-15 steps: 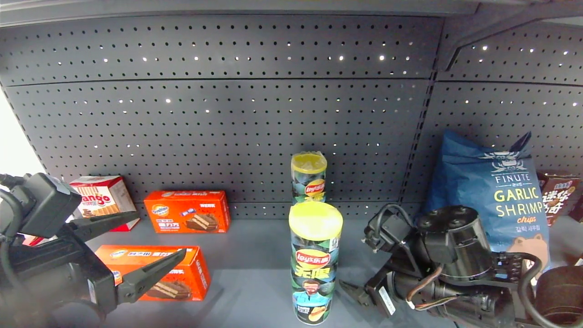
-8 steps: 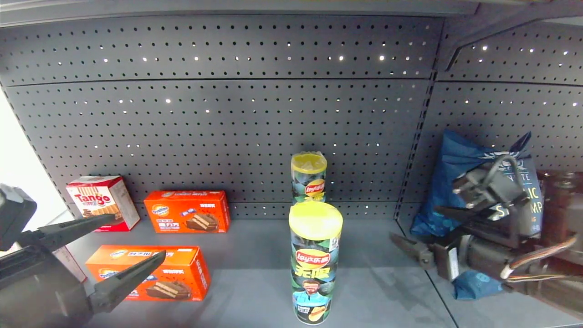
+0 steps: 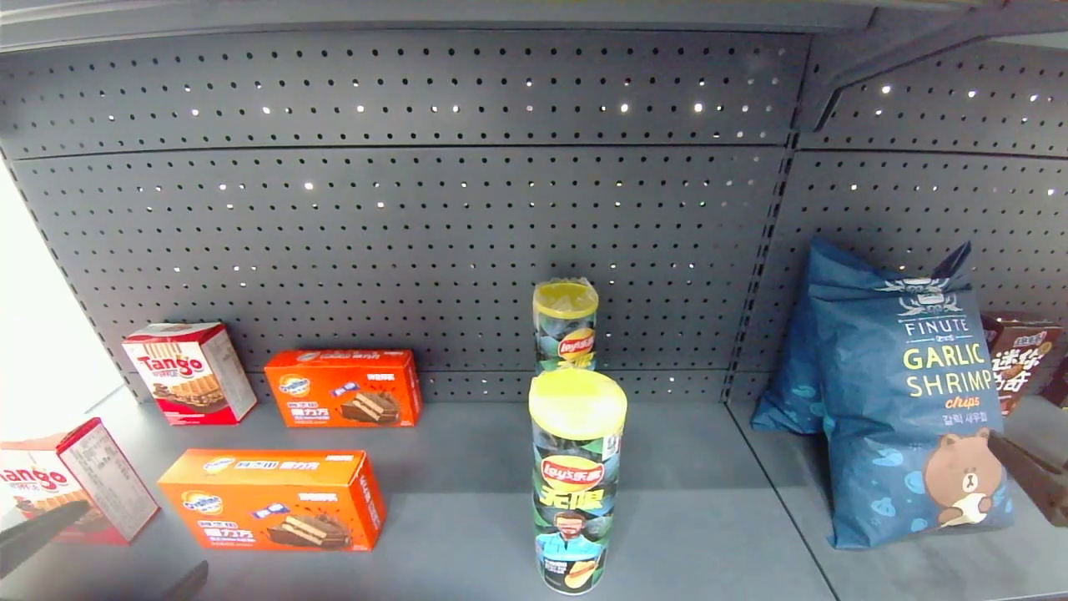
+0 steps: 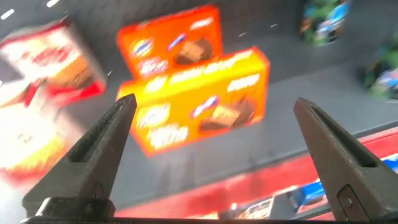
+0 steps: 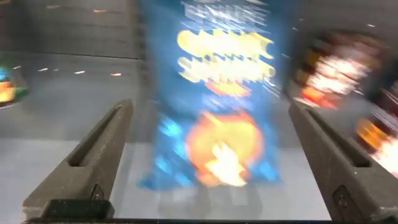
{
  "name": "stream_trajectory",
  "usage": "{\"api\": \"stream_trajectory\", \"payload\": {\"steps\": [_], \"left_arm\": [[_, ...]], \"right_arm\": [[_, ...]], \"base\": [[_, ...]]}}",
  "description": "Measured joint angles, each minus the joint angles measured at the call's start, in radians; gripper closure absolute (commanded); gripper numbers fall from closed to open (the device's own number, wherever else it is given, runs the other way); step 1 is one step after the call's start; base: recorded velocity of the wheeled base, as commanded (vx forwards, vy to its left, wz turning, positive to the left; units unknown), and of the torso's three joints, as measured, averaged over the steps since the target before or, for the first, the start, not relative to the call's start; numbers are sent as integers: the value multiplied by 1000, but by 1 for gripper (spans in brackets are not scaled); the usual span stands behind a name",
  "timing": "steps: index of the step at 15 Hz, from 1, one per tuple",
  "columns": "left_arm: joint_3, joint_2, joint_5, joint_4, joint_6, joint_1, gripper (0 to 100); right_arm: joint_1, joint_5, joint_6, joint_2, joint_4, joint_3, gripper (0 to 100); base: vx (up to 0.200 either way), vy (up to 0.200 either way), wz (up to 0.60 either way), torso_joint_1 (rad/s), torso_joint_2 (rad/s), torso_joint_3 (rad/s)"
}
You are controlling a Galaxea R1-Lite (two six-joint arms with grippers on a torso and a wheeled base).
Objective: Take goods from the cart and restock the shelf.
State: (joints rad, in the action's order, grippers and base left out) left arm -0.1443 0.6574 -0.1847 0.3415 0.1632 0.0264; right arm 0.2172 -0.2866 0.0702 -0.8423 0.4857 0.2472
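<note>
1. Jaws, left gripper (image 4: 214, 102): spread wide and empty, low at the front left of the shelf (image 3: 467, 451), facing the front orange box (image 3: 271, 499).
2. Jaws, right gripper (image 5: 210, 107): equally wide, holding nothing, facing the blue bag (image 3: 914, 392).
3. Goods on the shelf are sorted by kind in rows running front to back, labels outward for display. The rear orange box (image 3: 342, 388) lies behind the front one. The front can (image 3: 577, 480) stands upright before the rear can (image 3: 566, 325). Two wafer boxes (image 3: 190, 371) are on the left.
4. Judgement: with both grippers empty, the next item from the cart seems due.
</note>
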Motion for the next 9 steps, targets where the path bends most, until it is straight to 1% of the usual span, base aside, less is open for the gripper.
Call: {"api": "stream_trajectory", "payload": {"steps": [2, 3, 4, 6, 8, 9], "left_arm": [[40, -101, 55, -74, -12, -8, 0], [55, -162, 84, -136, -21, -11, 0], [64, -224, 106, -199, -30, -11, 0], [72, -369, 132, -343, -46, -12, 0], [60, -506, 146, -484, -68, -16, 0], [53, -553, 150, -495, -79, -18, 0]], "right_arm": [[-55, -28, -1, 116, -10, -117, 0], [-105, -34, -6, 175, -24, -170, 0], [-149, -36, -21, 231, -65, -199, 0], [-197, -38, -47, 347, -166, -226, 0], [-215, -39, -54, 478, -281, -233, 0], [-217, -38, -55, 548, -341, -233, 0]], "base": [[0, 0, 0, 0, 0, 0], [0, 0, 0, 0, 0, 0], [0, 0, 0, 0, 0, 0], [0, 0, 0, 0, 0, 0], [0, 0, 0, 0, 0, 0], [0, 0, 0, 0, 0, 0]]}}
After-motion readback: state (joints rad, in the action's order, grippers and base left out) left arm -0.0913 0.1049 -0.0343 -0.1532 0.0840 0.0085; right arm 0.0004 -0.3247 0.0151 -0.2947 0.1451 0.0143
